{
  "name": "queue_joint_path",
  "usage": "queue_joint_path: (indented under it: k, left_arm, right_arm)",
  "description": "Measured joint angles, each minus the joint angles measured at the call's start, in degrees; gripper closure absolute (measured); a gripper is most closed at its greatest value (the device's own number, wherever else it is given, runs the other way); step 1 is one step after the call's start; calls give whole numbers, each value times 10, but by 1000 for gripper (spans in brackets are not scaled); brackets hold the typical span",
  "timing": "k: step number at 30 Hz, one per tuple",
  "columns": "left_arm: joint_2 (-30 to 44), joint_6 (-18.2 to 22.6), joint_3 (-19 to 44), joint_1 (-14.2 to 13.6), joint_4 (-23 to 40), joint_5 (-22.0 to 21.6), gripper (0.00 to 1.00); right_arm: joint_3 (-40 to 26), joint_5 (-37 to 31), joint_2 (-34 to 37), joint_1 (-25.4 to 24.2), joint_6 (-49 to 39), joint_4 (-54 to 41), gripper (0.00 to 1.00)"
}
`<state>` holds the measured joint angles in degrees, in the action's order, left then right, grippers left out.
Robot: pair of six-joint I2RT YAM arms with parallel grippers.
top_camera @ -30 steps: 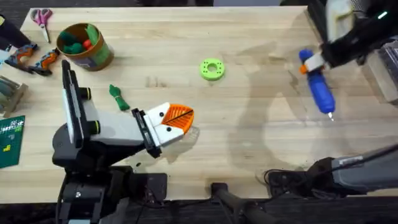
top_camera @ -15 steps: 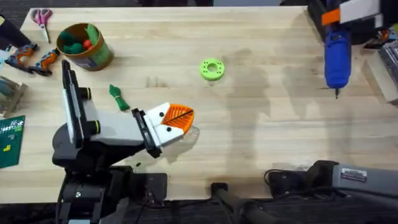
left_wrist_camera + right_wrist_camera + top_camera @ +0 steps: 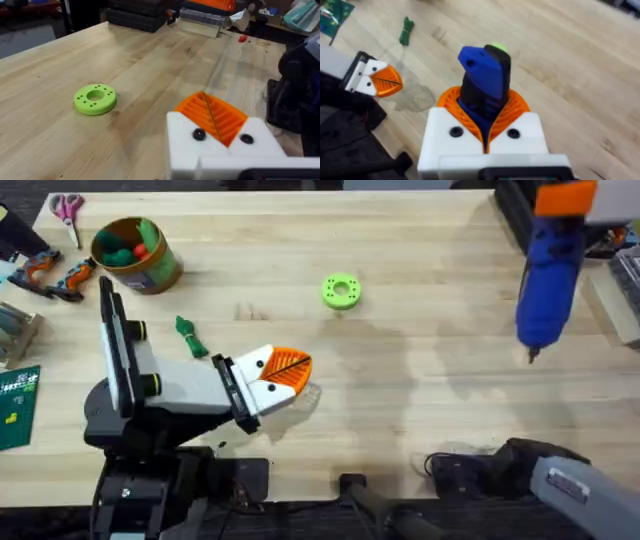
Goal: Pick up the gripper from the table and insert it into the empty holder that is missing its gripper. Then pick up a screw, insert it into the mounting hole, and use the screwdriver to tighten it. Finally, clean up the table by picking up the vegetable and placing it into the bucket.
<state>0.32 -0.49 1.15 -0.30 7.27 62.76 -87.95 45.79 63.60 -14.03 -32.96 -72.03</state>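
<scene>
Screwdriver (image 3: 547,275): blue, clamped between the orange pads of the right gripper (image 3: 486,116); held in the air over the far right of the table (image 3: 420,380), metal bit pointing down and toward the near side.
Right gripper: jaws closed tight around the blue body, seen from the wrist with the screwdriver standing up out of the pads.
Left gripper (image 3: 288,372): resting low over the near left-centre of the table; white blocks with orange ribbed pads (image 3: 212,116) pressed together, nothing visible between them; two dark screw heads in the white block in the wrist view.
Vegetable (image 3: 190,337): dark green, lying on the table just to the far left of the left gripper, apart from it.
Bucket (image 3: 135,253): olive green with an orange-brown rim, far left corner, well apart from the vegetable; green and red items inside.
Green ring-shaped disc (image 3: 341,291): bright green, flat on the table near the centre, far of the left gripper; small holes around its top face in the left wrist view.
Scissors (image 3: 68,210): pink-handled, far left corner, beside the bucket.
Green card (image 3: 17,405): at the left edge, near side.
</scene>
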Motion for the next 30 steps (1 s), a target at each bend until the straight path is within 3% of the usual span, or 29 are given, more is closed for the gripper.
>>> queue_joint_path:
  k: [3, 7, 11, 15, 25, 30]
  left_arm:
    - [0, 0, 0, 0, 0, 0, 996]
    - [0, 0, 0, 0, 0, 0, 996]
    - [0, 0, 0, 0, 0, 0, 996]
    - [0, 0, 0, 0, 0, 0, 996]
    - [0, 0, 0, 0, 0, 0, 996]
    - [0, 0, 0, 0, 0, 0, 996]
  right_arm:
    - [70, 17, -66, 0, 11, 67, 975]
    - [178, 49, -123, 0, 67, 229, 975]
    - [282, 75, -129, 12, 155, 426, 975]
    - [364, 85, -103, 62, 254, 620, 975]
    - [392, 83, -6, 279, 434, 950, 975]
    - [392, 79, 20, 358, 484, 1068, 975]
